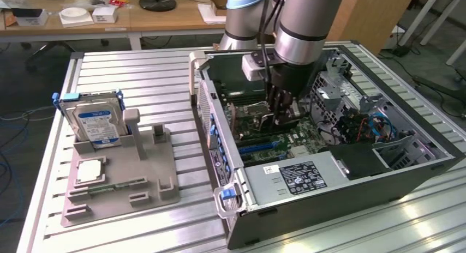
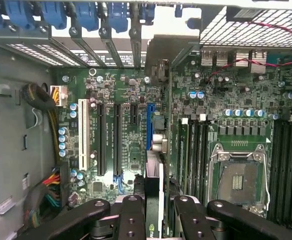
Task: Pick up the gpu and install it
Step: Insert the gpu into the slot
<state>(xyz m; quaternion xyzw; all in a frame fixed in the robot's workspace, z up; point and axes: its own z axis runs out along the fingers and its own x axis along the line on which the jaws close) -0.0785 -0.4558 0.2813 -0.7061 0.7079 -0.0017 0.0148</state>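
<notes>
Down inside computer case (image 1: 407,171), my gripper (image 2: 153,207) clamped on gpu (image 2: 155,172), card edge-on between fingers (image 2: 133,210). Long axis lines up with blue PCIe slot (image 2: 149,125) close alongside, bracket end toward rear slot covers (image 2: 136,45). Seated yet? can't tell.

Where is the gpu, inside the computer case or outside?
Inside: the gripper holds the gpu on edge over the motherboard, by the blue slot.
</notes>
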